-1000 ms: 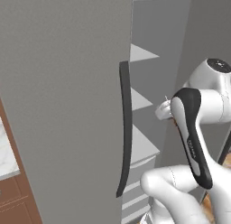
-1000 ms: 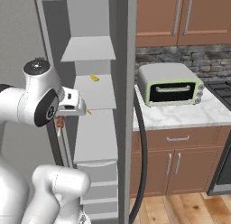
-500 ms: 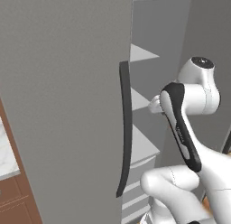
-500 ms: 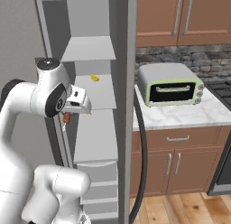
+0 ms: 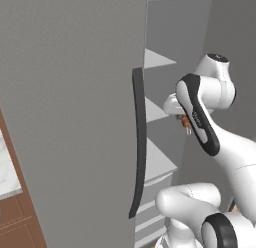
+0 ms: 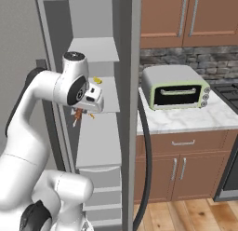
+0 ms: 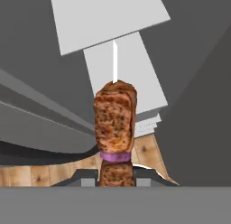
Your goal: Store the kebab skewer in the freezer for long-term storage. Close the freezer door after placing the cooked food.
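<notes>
Since a second ago the arm has swung its wrist up and forward, carrying the load a little farther in at the mouth of the open freezer (image 6: 125, 109); the base cameras have not shifted. Nearest the hand camera, the tool (image 7: 116, 172) is pinched narrow on the bottom of the kebab skewer (image 7: 115, 121), so the browned meat chunk and a purple slice stand just above the tips and the pale stick end points away, toward the shelves. Holding it by one end keeps the rest of the skewer free to go in first, and it hangs clear of everything, in the air and not yet on any shelf. In the right base view the skewer (image 6: 78, 115) dangles below the white wrist, just in front of the front edge of the middle shelf (image 6: 110, 104), with its lower end tilted down. In the left base view it shows as a small orange bit (image 5: 185, 123) under the hand, to the right of the door (image 5: 75, 117) with its long dark handle (image 5: 139, 142) and the inner shelves. Farther in, a small yellow item (image 6: 97, 79) lies on that middle shelf near its back edge. My reading is that the carry is nearly over and the set-down comes next; closing the door is not yet done. Off to the right, a toaster oven (image 6: 175, 88) sits on the marble worktop (image 6: 186, 120).
</notes>
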### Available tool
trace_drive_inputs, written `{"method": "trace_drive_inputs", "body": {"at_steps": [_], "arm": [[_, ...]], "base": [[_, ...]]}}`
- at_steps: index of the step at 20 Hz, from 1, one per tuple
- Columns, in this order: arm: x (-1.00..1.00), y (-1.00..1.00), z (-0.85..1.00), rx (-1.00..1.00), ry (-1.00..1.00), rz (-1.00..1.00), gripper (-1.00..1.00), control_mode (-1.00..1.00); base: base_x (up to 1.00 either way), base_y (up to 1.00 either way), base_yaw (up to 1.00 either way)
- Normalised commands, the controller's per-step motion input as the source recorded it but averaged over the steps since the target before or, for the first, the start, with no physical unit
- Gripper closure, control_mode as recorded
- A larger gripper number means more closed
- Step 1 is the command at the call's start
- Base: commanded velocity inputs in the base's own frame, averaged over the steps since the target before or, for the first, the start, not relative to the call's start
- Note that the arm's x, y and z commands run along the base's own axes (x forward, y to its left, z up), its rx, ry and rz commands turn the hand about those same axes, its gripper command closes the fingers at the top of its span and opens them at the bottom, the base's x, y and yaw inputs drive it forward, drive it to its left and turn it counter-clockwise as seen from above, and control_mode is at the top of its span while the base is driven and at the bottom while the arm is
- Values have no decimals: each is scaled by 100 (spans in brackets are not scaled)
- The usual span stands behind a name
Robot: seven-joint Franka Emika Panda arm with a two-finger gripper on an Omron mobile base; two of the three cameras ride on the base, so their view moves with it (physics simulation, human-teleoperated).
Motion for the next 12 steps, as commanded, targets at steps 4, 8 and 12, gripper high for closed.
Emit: {"method": "trace_drive_inputs", "body": {"at_steps": [4, 8, 12], "arm": [[28, 0, -30, 0, 0, -3, 100, -100], [34, 0, -36, 0, 0, -2, 100, -100], [47, 0, -19, 0, 0, 0, 100, -100]], "base": [[0, 0, 0], [0, 0, 0], [0, 0, 0]]}}
